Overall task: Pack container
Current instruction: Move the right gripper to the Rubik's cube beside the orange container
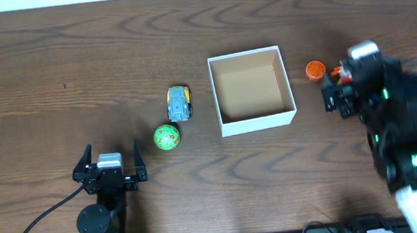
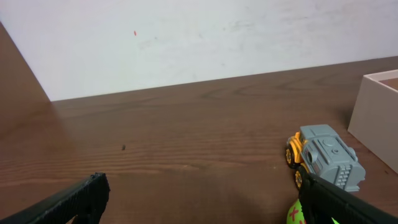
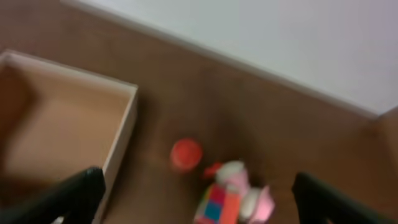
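Observation:
The container (image 1: 256,119), a square white box with a tan inside, sits at the table's centre and holds nothing; it also shows in the right wrist view (image 3: 121,134) and the left wrist view (image 2: 376,115). A grey-and-yellow toy truck (image 1: 180,103) and a green ball (image 1: 167,137) lie left of it; the truck shows in the left wrist view (image 2: 323,155). An orange round toy (image 1: 315,70) and a colourful toy (image 3: 233,193) lie right of the container. My right gripper (image 3: 193,199) is open above the colourful toy. My left gripper (image 1: 110,170) is open and empty.
A white wall (image 2: 199,37) rises behind the table's far edge. Black cables (image 1: 34,228) run along the front left by the left arm's base.

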Action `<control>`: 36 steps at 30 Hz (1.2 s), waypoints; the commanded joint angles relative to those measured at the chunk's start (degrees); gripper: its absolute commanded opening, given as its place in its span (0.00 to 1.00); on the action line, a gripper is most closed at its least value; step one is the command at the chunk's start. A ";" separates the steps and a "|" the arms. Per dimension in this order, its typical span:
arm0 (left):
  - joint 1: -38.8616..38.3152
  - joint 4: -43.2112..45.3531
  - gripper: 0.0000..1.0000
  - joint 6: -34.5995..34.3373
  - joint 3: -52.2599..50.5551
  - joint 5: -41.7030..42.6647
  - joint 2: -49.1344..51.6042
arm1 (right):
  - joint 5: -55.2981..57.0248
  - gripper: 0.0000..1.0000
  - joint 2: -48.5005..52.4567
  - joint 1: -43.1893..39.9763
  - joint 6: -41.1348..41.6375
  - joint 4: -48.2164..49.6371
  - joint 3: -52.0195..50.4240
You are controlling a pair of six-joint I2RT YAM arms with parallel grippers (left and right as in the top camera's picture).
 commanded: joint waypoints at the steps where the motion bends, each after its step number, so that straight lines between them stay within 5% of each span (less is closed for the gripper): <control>1: 0.24 -2.08 0.98 0.31 -0.90 0.46 -0.07 | -10.25 0.99 7.17 -0.24 0.42 -5.18 7.30; 5: 0.24 -2.08 0.98 0.31 -0.90 0.48 -0.07 | -11.98 0.99 11.82 -0.48 1.14 -5.49 8.52; 11: 0.24 -2.08 0.98 0.31 -0.90 0.48 -0.07 | 11.23 0.99 15.80 -6.49 27.15 -6.97 8.52; 17: 0.24 -2.08 0.98 0.31 -0.90 0.48 -0.07 | 7.80 0.99 20.41 -12.37 27.21 -9.20 8.48; 36: 0.24 -2.08 0.98 0.31 -0.90 0.48 -0.07 | 4.81 0.99 33.94 -12.07 23.89 -2.34 8.50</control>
